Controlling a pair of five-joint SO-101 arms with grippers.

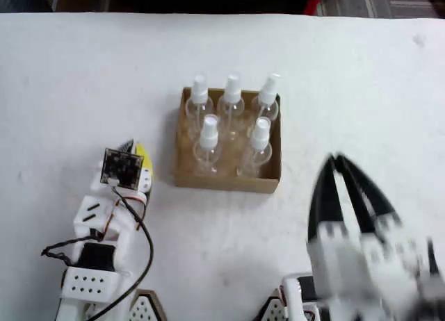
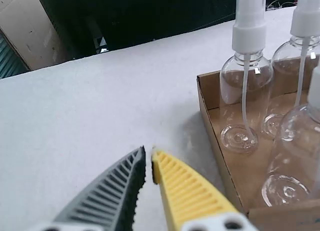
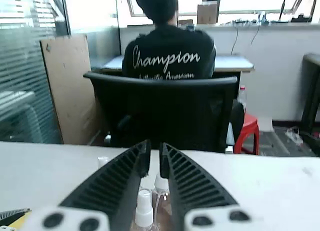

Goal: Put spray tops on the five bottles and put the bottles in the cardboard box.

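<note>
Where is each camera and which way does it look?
High view: above the table, looking down on the cardboard box, left gripper and right gripper.
Left wrist view: on the left arm, low, facing the box's side past its gripper.
Right wrist view: on the raised right arm, facing the room past its gripper.
All share the bottles.

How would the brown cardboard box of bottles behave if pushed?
The shallow brown cardboard box probably slides easily: its five clear plastic spray bottles look empty, so light. They rise above its low walls and might topple.
</note>
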